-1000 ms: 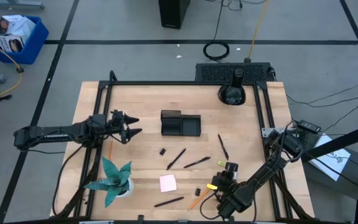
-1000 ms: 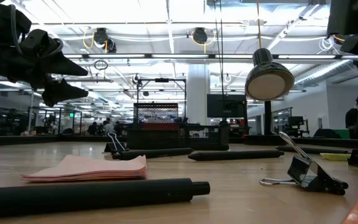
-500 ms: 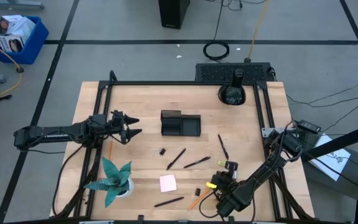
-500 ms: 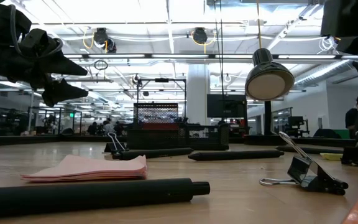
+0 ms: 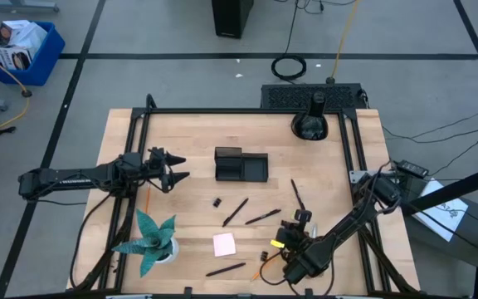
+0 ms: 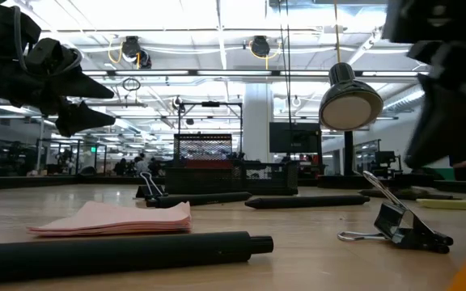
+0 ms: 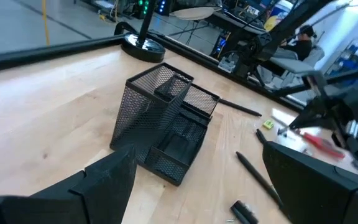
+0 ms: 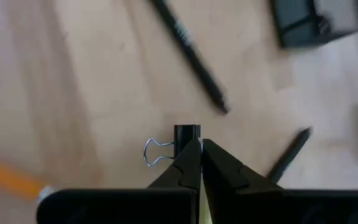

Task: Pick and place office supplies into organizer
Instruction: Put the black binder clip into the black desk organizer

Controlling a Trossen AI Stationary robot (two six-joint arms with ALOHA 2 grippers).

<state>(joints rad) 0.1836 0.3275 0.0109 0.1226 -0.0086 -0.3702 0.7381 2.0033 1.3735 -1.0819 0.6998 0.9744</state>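
Right gripper (image 5: 282,243) sits low in the lower right of the high view, its two dark fingers (image 8: 188,163) pressed together with a small black binder clip gripped between the tips. In the right wrist view the binder clip (image 8: 178,140) with its wire loop is held in the closed tips, above the table. Beyond it lie two black pens (image 8: 190,56), one long and slanted, and a corner of the mesh organizer (image 8: 316,18) shows in that picture's upper right. An orange pencil (image 8: 8,174) blurs in at the left edge.

In the high view, another clip (image 5: 264,256) lies just left of the gripper, with the orange pencil (image 5: 260,270) below it and a black pen (image 5: 225,269) further left. The pink sticky-note pad (image 5: 224,243) rests left of centre, low on the table. Two more pens (image 5: 236,212) lie above it, and another clip (image 5: 217,202) sits to their left.

Left gripper (image 5: 178,167) hangs at the left middle of the high view, fingers spread apart and holding nothing. The black mesh organizer (image 5: 241,165) stands near the table's centre, just right of that gripper. A teal spiky plant (image 5: 149,238) stands at lower left.
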